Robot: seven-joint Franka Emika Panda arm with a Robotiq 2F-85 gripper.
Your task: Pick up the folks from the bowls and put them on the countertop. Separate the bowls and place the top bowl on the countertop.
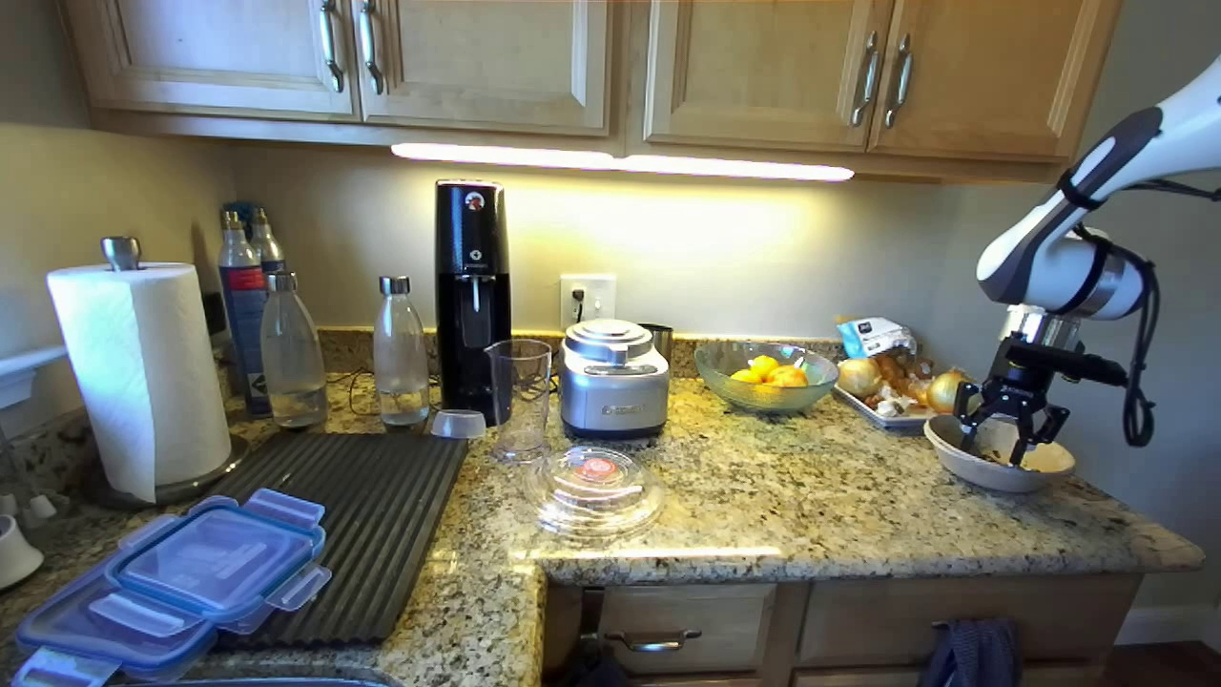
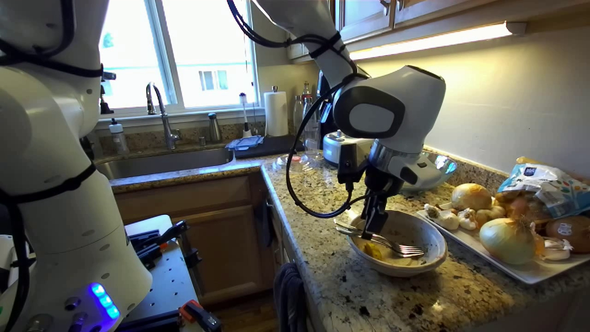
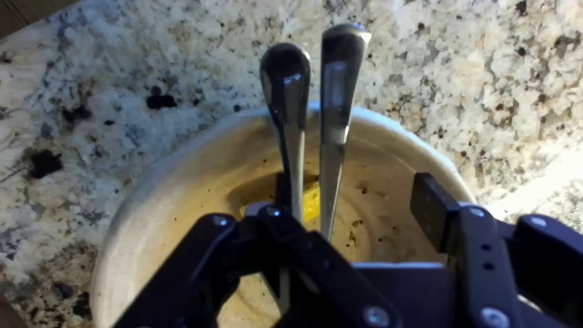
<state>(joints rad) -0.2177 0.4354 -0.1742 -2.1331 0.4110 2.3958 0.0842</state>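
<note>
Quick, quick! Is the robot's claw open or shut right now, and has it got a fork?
Gripper: open, holding nothing; its jaws stand apart, not pinching the forks.

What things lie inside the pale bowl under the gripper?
Inside the bowl are two forks, handles over the rim, a yellow piece and dark specks. In the wrist view the gripper hides part of the bowl's floor; anything beneath the yellow piece is covered.

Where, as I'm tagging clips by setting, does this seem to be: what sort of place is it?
Probably a kitchen, likely in a home: there is a metal sink, wooden wall cabinets and a speckled granite countertop.
</note>
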